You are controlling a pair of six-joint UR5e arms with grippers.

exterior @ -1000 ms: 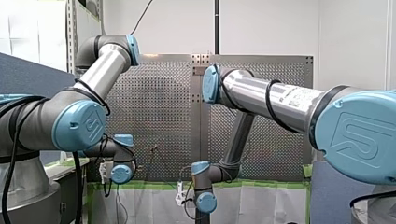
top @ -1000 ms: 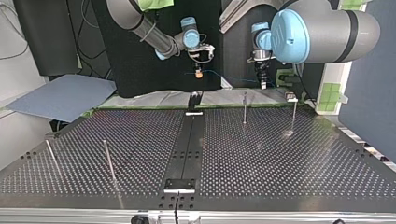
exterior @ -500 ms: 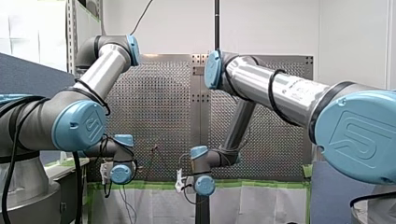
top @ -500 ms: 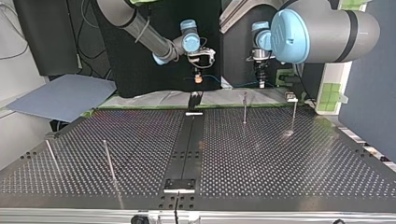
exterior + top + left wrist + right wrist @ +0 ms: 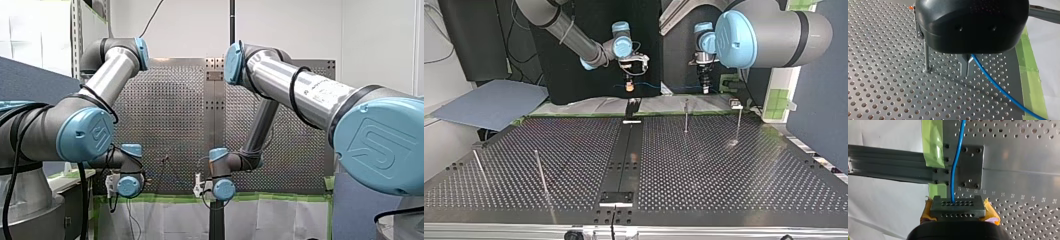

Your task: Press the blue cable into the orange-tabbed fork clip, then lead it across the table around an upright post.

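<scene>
My left gripper [image 5: 967, 68] is shut on the thin blue cable [image 5: 998, 87], which trails away from its metal fingers over the perforated plate. An upright post [image 5: 926, 58] stands just beside those fingers. A small orange tab [image 5: 911, 8] peeks out past the gripper's body. My right gripper [image 5: 953, 202], with yellow pads, is shut on the same blue cable [image 5: 956, 165], which runs straight ahead over a dark bolted plate [image 5: 971, 167]. In the top view my right gripper [image 5: 628, 88] hangs at the table's far edge near the middle. My left gripper [image 5: 705, 90] is further right.
Two posts [image 5: 686, 116] [image 5: 739, 122] rise at the far right of the perforated table [image 5: 724, 170]. Two more posts [image 5: 540, 172] [image 5: 479, 167] lean at the near left. A black fitting [image 5: 631, 107] sits on the centre strip's far end. A grey-blue board [image 5: 489, 102] lies off the table's left.
My right arm has swung its gripper and the cable toward the top view's left and higher. Its elbow has risen in the front view. My left arm has stayed put.
</scene>
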